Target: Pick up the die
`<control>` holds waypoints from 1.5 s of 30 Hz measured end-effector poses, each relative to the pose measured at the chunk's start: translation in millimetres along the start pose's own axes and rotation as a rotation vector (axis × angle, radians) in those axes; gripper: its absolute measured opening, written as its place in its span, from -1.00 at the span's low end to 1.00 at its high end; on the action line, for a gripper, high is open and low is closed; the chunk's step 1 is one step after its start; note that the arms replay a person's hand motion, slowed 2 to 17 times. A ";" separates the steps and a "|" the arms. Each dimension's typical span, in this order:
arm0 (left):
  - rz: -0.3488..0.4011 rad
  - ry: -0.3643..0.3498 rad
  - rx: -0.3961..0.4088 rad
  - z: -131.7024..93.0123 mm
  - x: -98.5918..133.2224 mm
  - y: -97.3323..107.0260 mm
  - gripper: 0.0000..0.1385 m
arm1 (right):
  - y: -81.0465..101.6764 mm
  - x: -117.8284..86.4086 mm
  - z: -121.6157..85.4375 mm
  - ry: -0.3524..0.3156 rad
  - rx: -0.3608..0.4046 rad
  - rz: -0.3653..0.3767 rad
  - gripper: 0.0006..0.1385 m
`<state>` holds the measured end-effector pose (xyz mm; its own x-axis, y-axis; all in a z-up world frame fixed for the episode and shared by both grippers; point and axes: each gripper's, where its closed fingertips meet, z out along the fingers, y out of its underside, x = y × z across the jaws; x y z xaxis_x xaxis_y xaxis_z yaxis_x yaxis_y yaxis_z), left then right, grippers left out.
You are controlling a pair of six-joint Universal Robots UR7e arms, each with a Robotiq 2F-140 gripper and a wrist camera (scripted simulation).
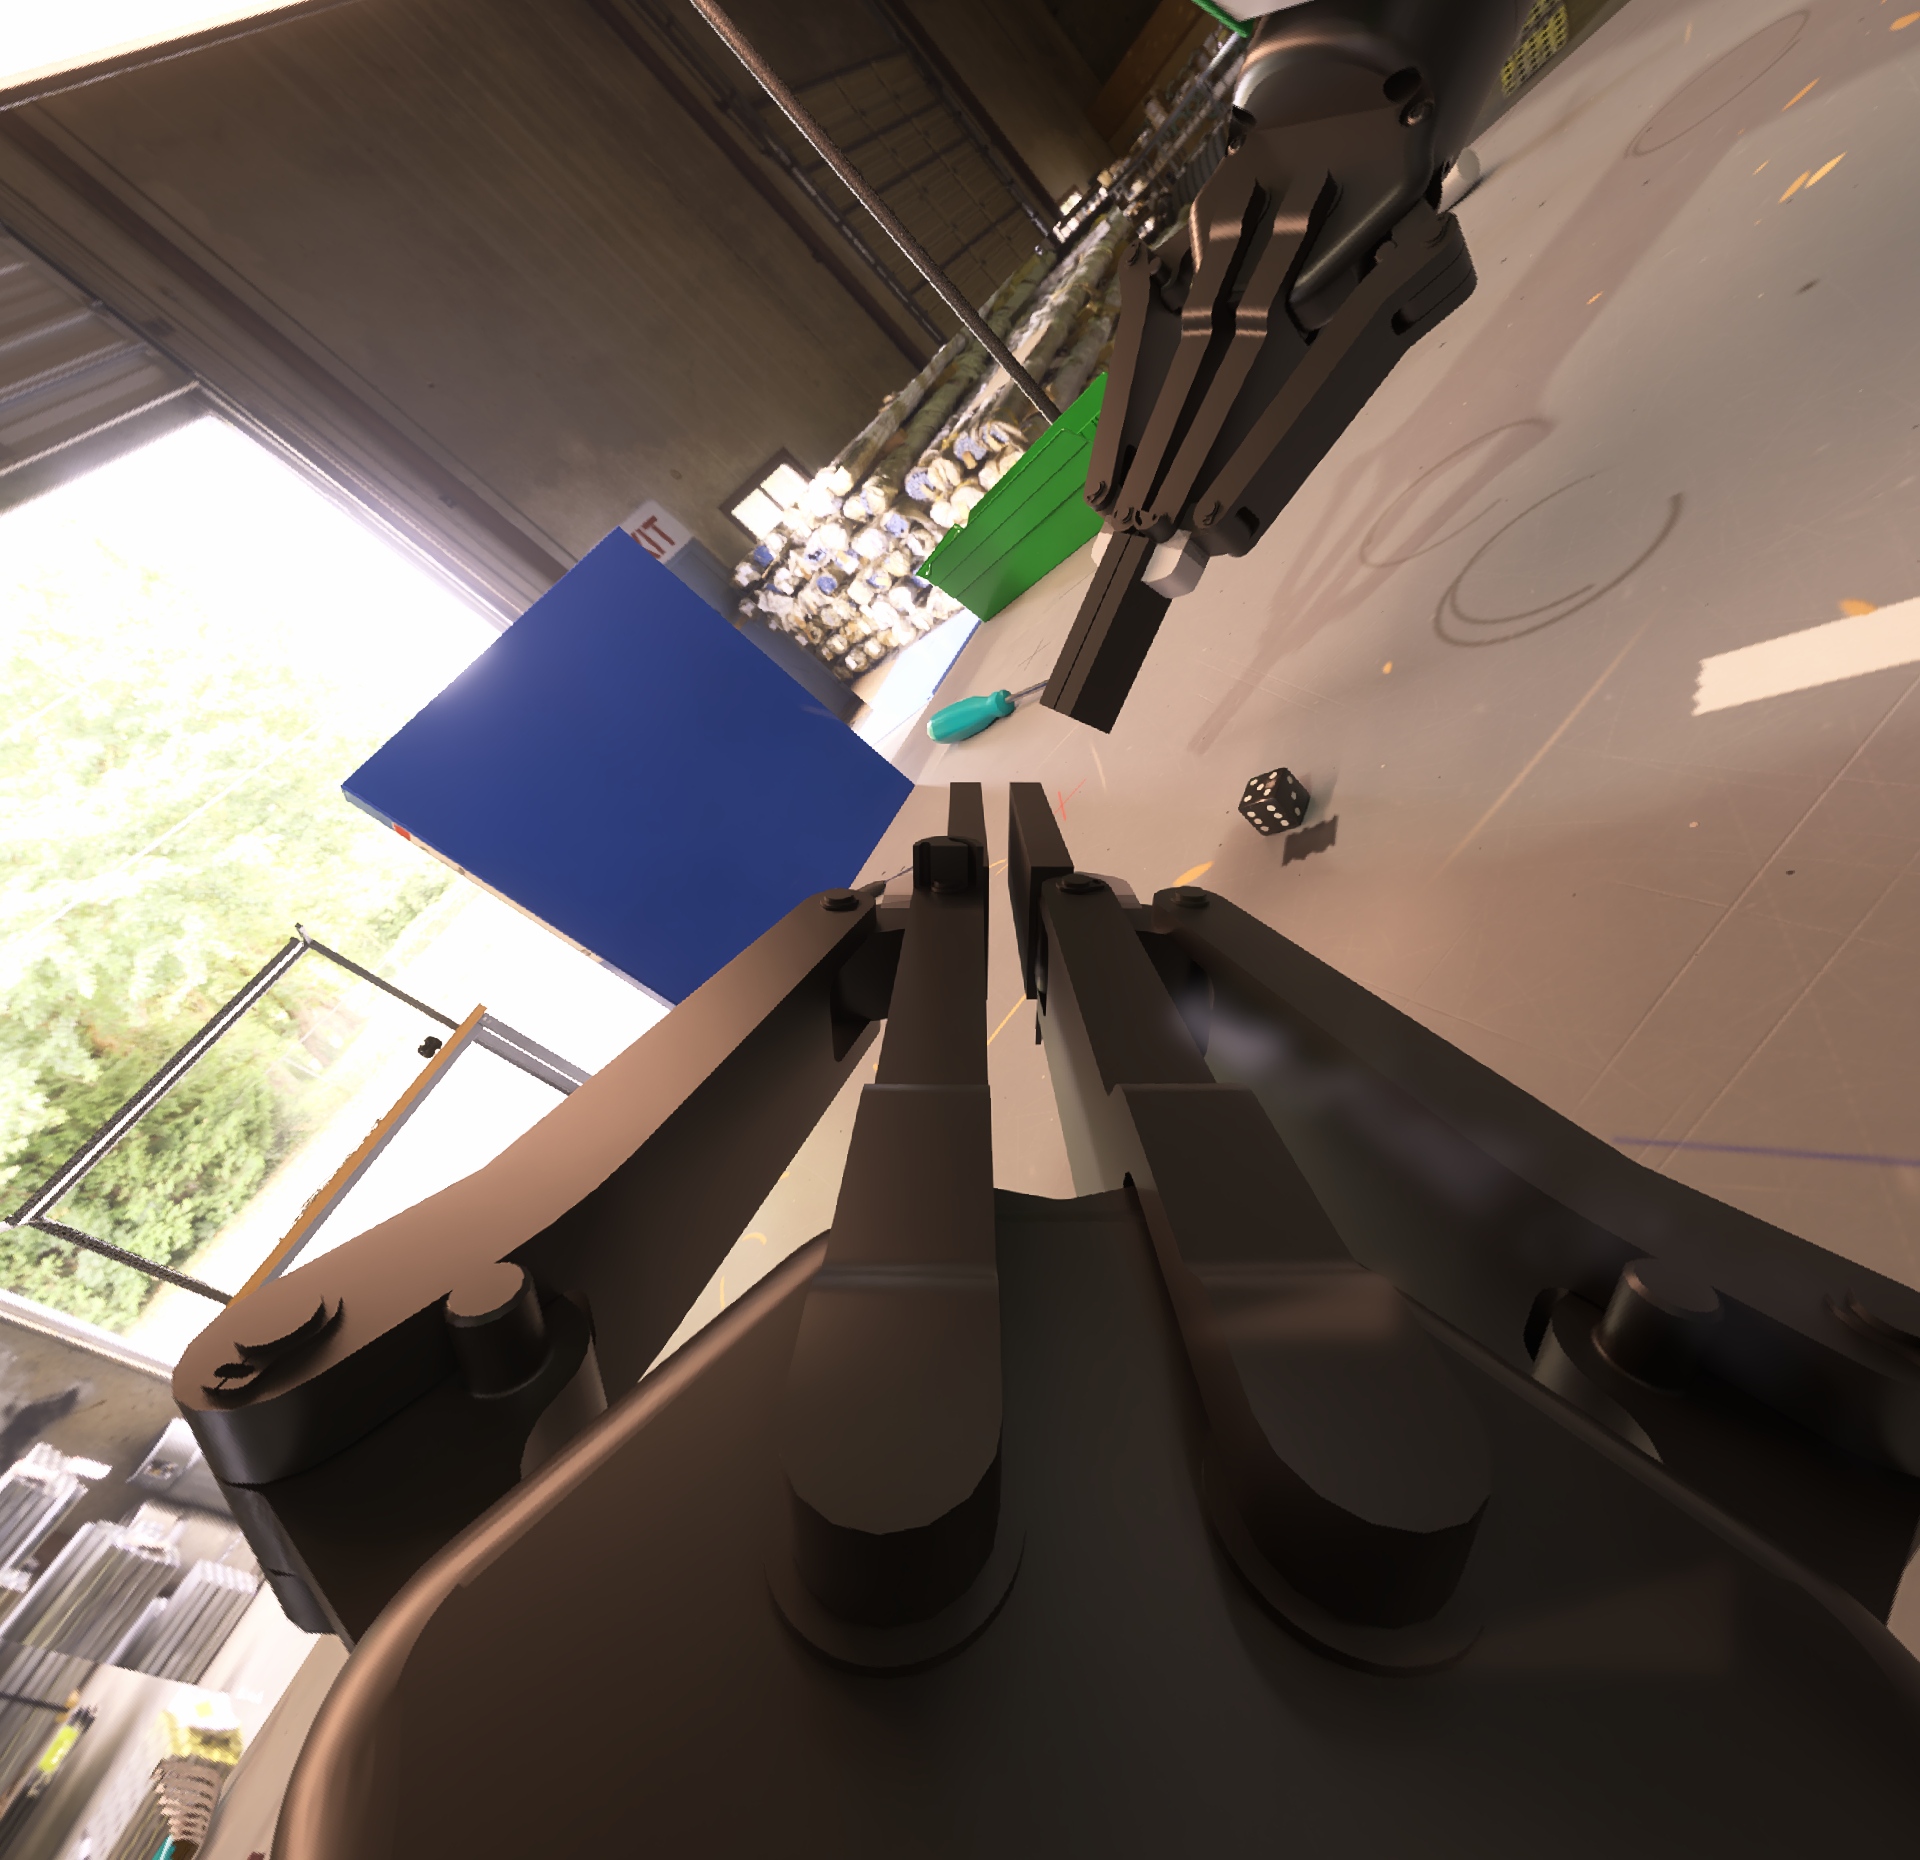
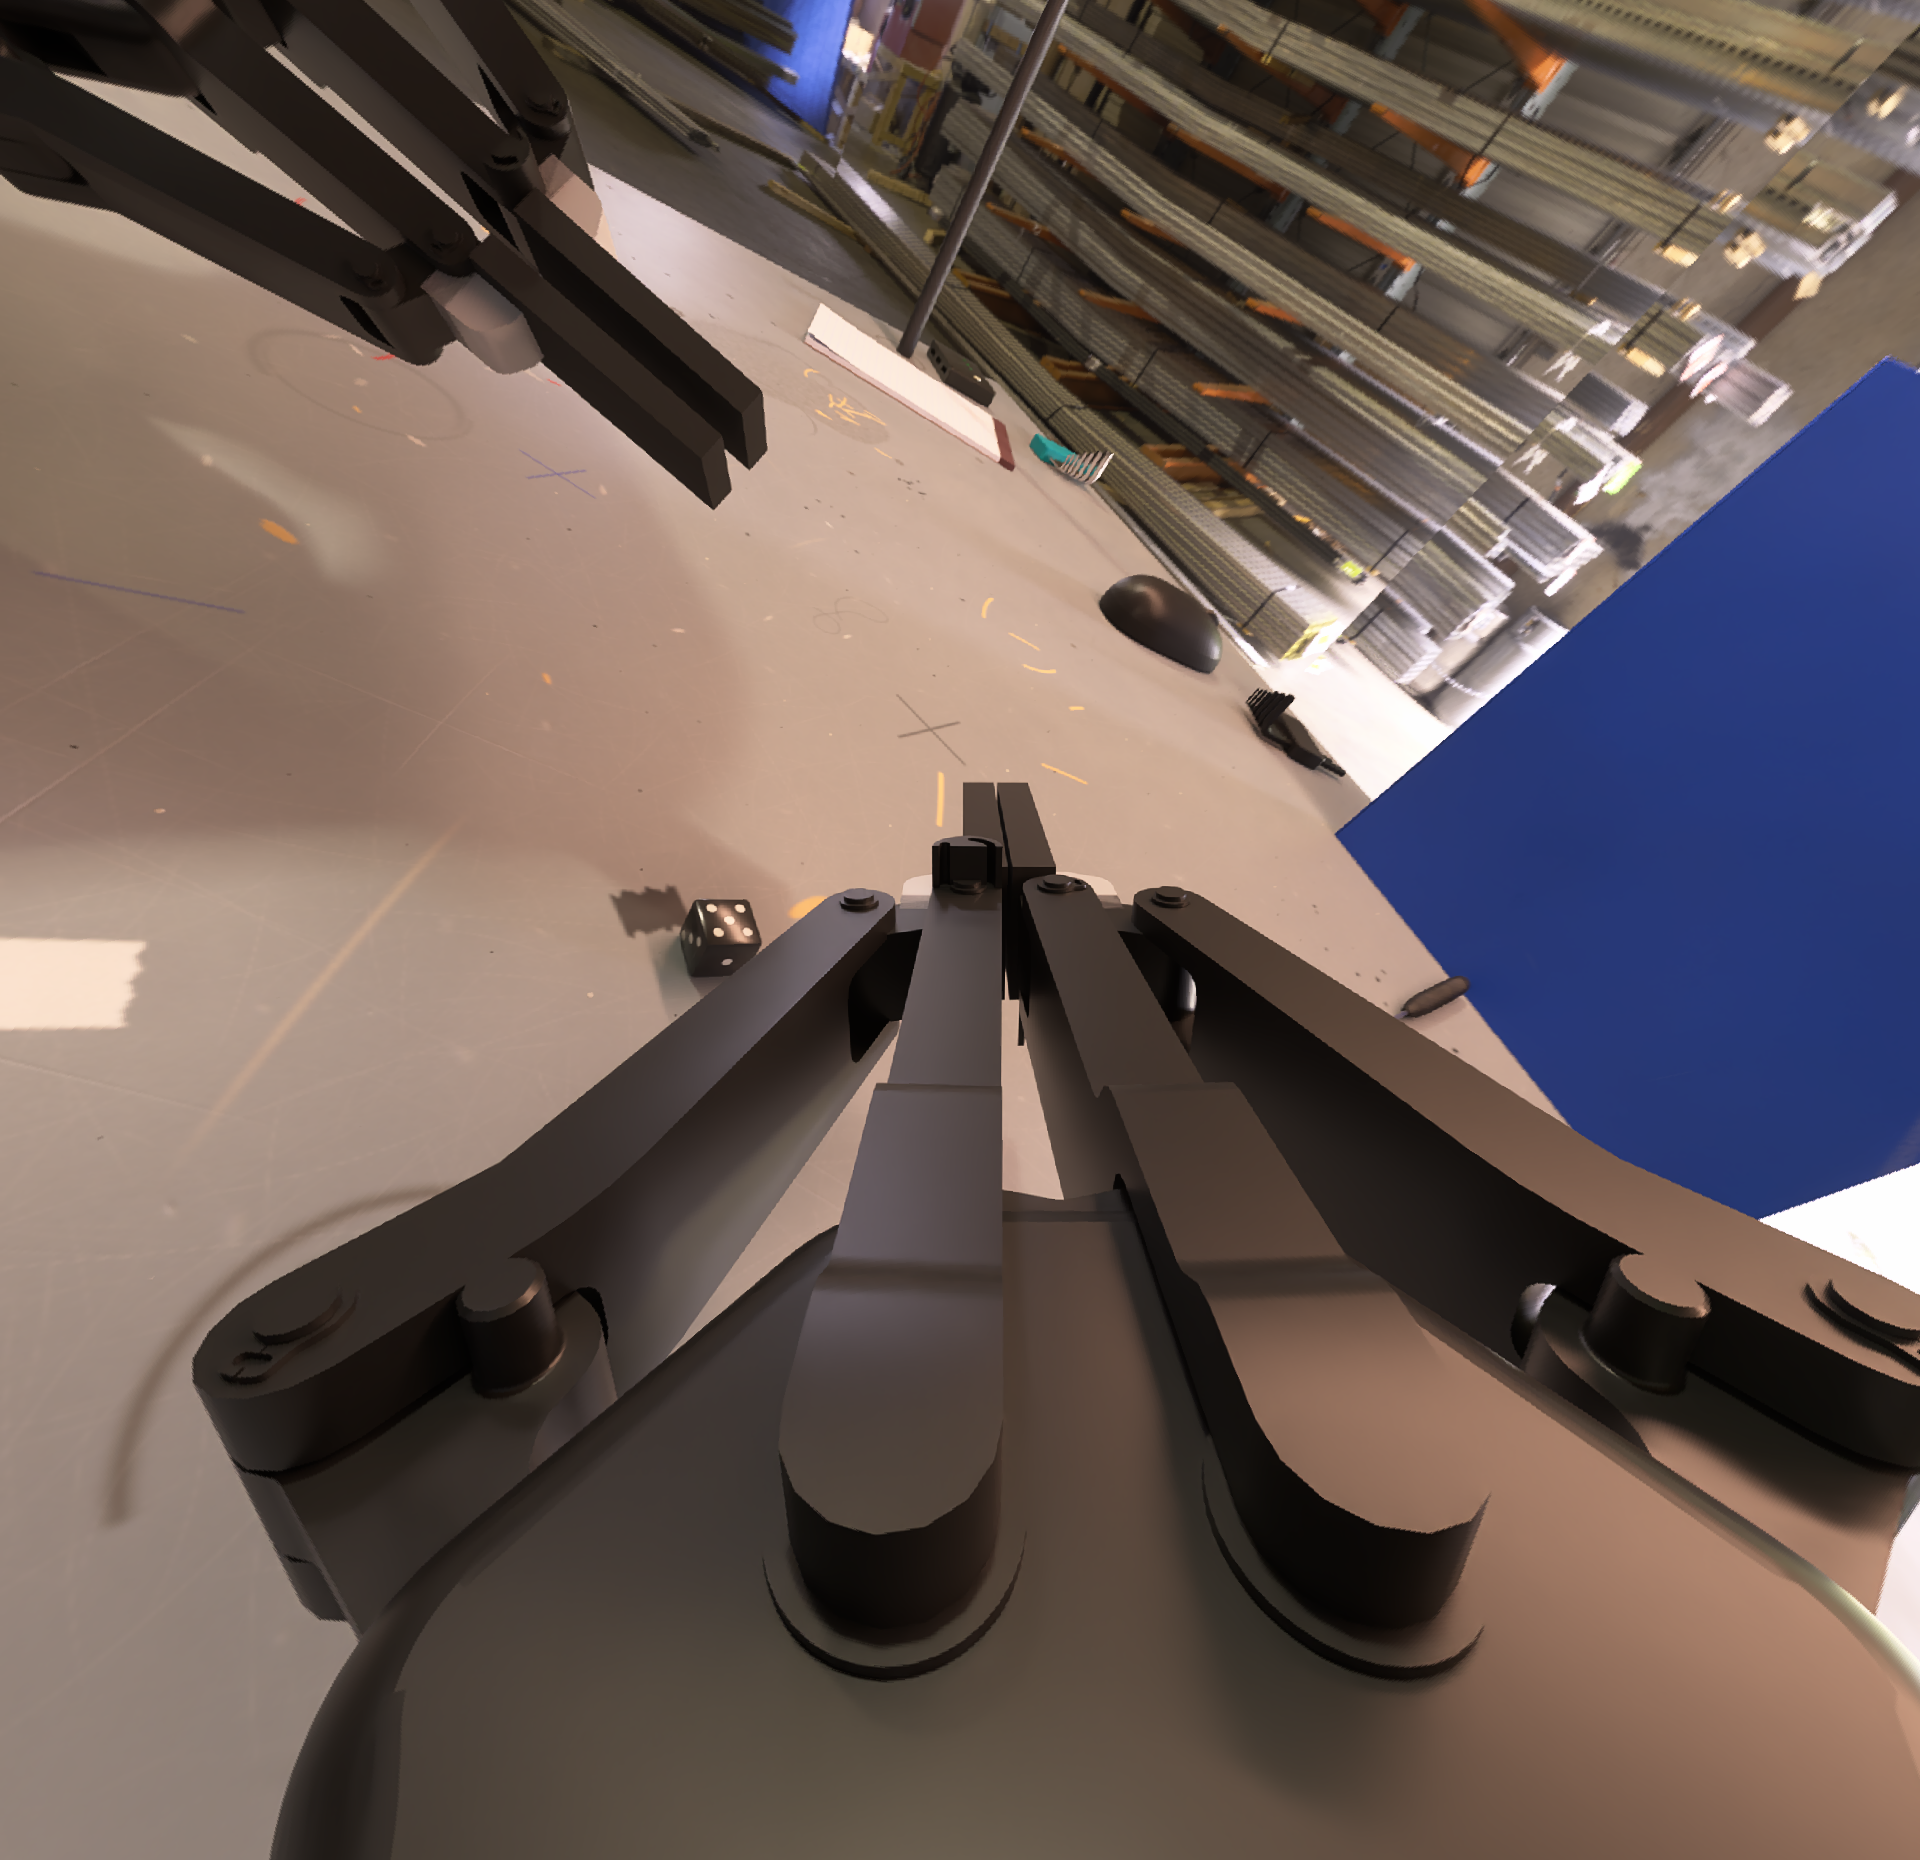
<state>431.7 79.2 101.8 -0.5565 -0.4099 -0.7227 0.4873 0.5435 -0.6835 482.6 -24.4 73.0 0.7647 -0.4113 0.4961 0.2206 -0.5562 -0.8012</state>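
A small black die with white dots lies on the pale table, to the right of my left gripper's tips in the left wrist view (image 1: 1274, 801) and to the left of my right gripper's tips in the right wrist view (image 2: 719, 935). My left gripper (image 1: 995, 792) is shut and empty, above the table. My right gripper (image 2: 1000, 794) is shut and empty too, and apart from the die. Each gripper also shows farther off in the other's view: the right one (image 1: 1096, 693), the left one (image 2: 732, 460).
A blue panel (image 1: 634, 761) stands at the table's edge, also in the right wrist view (image 2: 1683, 792). A green bin (image 1: 1023, 522) and a teal-handled screwdriver (image 1: 971, 716) lie beyond. A dark dome (image 2: 1162, 621), a black brush (image 2: 1288, 730) and a white flat board (image 2: 904, 382) lie ahead.
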 end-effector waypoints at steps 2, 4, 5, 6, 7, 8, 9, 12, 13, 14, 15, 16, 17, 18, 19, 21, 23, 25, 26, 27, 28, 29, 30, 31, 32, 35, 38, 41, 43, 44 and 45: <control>0.000 0.002 -0.002 0.2 0.4 0.3 -0.89 | 2.3 -5.8 -0.3 -0.036 -0.003 0.028 -1.00; 0.000 0.004 -0.004 0.6 0.9 0.7 -0.89 | 5.2 -15.0 -2.0 -0.095 -0.011 0.071 -0.99; 0.000 0.005 -0.005 0.8 1.3 0.9 -0.89 | 6.9 -17.9 -3.6 -0.121 -0.017 0.089 -0.99; 0.001 0.007 -0.006 1.0 1.6 1.0 -0.89 | 8.6 -20.1 -5.3 -0.145 -0.024 0.105 -0.99; 0.001 0.008 -0.007 1.3 2.0 1.0 -0.89 | 10.3 -22.1 -7.3 -0.168 -0.031 0.121 -0.99; 0.002 0.010 -0.008 1.5 2.3 1.0 -0.89 | 11.9 -23.1 -9.3 -0.188 -0.039 0.133 -0.99; 0.003 0.011 -0.008 1.7 2.7 1.0 -0.89 | 13.5 -23.5 -10.9 -0.204 -0.046 0.142 -0.99; 0.005 0.014 -0.011 2.4 3.8 1.0 -0.89 | 16.7 -25.9 -14.0 -0.244 -0.062 0.164 -0.99; 0.005 0.015 -0.011 2.6 4.1 1.1 -0.89 | 16.9 -26.3 -14.8 -0.253 -0.065 0.167 -0.98; 0.006 0.016 -0.012 2.8 4.4 1.1 -0.89 | 16.9 -26.9 -15.5 -0.262 -0.066 0.171 -0.98; 0.007 0.017 -0.013 2.9 4.8 1.1 -0.89 | 16.7 -28.4 -16.0 -0.273 -0.067 0.175 -0.98; 0.007 0.018 -0.014 3.1 5.0 1.1 -0.89 | 16.4 -30.6 -16.6 -0.287 -0.068 0.178 -0.98; 0.008 0.018 -0.015 3.2 5.3 1.2 -0.89 | 16.0 -33.1 -17.1 -0.303 -0.069 0.182 -0.97; 0.009 0.019 -0.016 3.4 5.6 1.2 -0.89 | 15.7 -35.6 -17.8 -0.319 -0.071 0.185 -0.97; 0.009 0.020 -0.016 3.5 5.9 1.2 -0.89 | 16.0 -38.2 -18.4 -0.336 -0.075 0.189 -0.97; 0.011 0.021 -0.017 3.7 6.4 1.3 -0.89 | 16.8 -43.3 -19.5 -0.373 -0.088 0.196 -0.97; 0.012 0.022 -0.018 3.9 6.8 1.3 -0.89 | 17.9 -46.6 -20.1 -0.403 -0.102 0.197 -0.97; 0.013 0.023 -0.019 4.1 7.2 1.3 -0.89 | 18.8 -49.4 -20.1 -0.429 -0.117 0.195 -0.96; 0.013 0.023 -0.019 4.1 7.4 1.3 -0.89 | 19.2 -50.7 -19.8 -0.440 -0.124 0.192 -0.96; 0.014 0.024 -0.019 4.2 7.6 1.3 -0.89 | 19.7 -51.8 -19.5 -0.450 -0.131 0.189 -0.96; 0.014 0.024 -0.019 4.2 7.7 1.3 -0.89 | 20.3 -53.1 -19.1 -0.460 -0.139 0.186 -0.96; 0.015 0.025 -0.019 4.2 7.9 1.3 -0.89 | 20.8 -54.4 -18.7 -0.469 -0.146 0.184 -0.95; 0.015 0.025 -0.019 4.2 8.0 1.3 -0.89 | 21.5 -55.7 -18.3 -0.478 -0.154 0.181 -0.94; 0.015 0.026 -0.019 4.2 8.2 1.3 -0.89 | 22.2 -56.9 -17.9 -0.487 -0.163 0.179 -0.93; 0.015 0.027 -0.019 4.2 8.3 1.3 -0.89 | 22.9 -58.0 -17.4 -0.496 -0.171 0.177 -0.92; 0.015 0.028 -0.020 4.1 8.7 1.4 -0.89 | 24.4 -61.1 -15.9 -0.521 -0.192 0.172 -0.89; 0.015 0.030 -0.020 4.0 9.0 1.5 -0.89 | 25.3 -64.0 -14.3 -0.545 -0.209 0.164 -0.84; 0.016 0.031 -0.019 3.9 9.1 1.4 -0.89 | 26.4 -66.2 -12.6 -0.562 -0.225 0.155 -0.79; 0.016 0.031 -0.019 3.8 9.2 1.4 -0.89 | 27.2 -67.4 -11.2 -0.570 -0.235 0.148 -0.75; 0.016 0.032 -0.019 3.8 9.3 1.3 -0.89 | 27.6 -67.6 -10.5 -0.572 -0.240 0.146 -0.73; 0.016 0.032 -0.018 3.8 9.4 1.3 -0.89 | 28.0 -67.8 -9.7 -0.573 -0.245 0.144 -0.71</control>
<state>429.7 73.4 93.7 -0.5702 -0.3776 -0.7296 0.4840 0.5632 -0.6698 431.0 -19.1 20.1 0.9938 -0.0802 0.0774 -0.0011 -0.7014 -0.7128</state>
